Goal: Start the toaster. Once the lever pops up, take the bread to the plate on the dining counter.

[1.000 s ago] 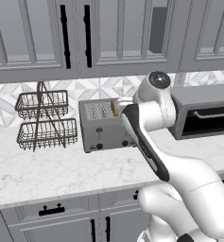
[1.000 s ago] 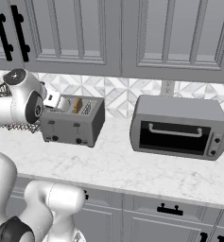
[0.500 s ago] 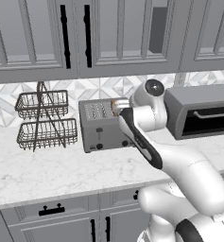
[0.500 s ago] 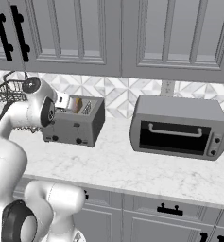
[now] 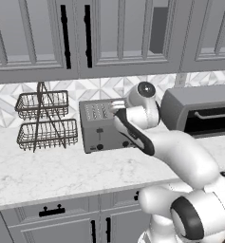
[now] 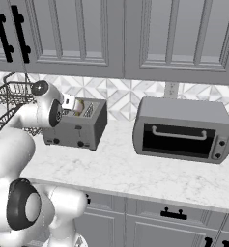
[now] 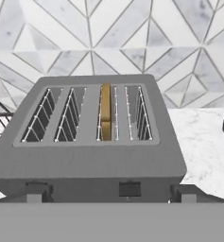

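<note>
Gripper (image 7: 108, 196) fingers now spread wide, still close over the toaster (image 7: 90, 142); bread (image 7: 105, 118) seated in slot beyond fingertips.

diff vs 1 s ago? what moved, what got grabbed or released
The arm's elbow shifted: further from the toaster oven in the left base view, higher and nearer the toaster in the right base view. The gripper, above the toaster's front edge, has opened wide and holds nothing. Unchanged: the toaster, the bread in its slot, the wire basket rack and the toaster oven.
</note>
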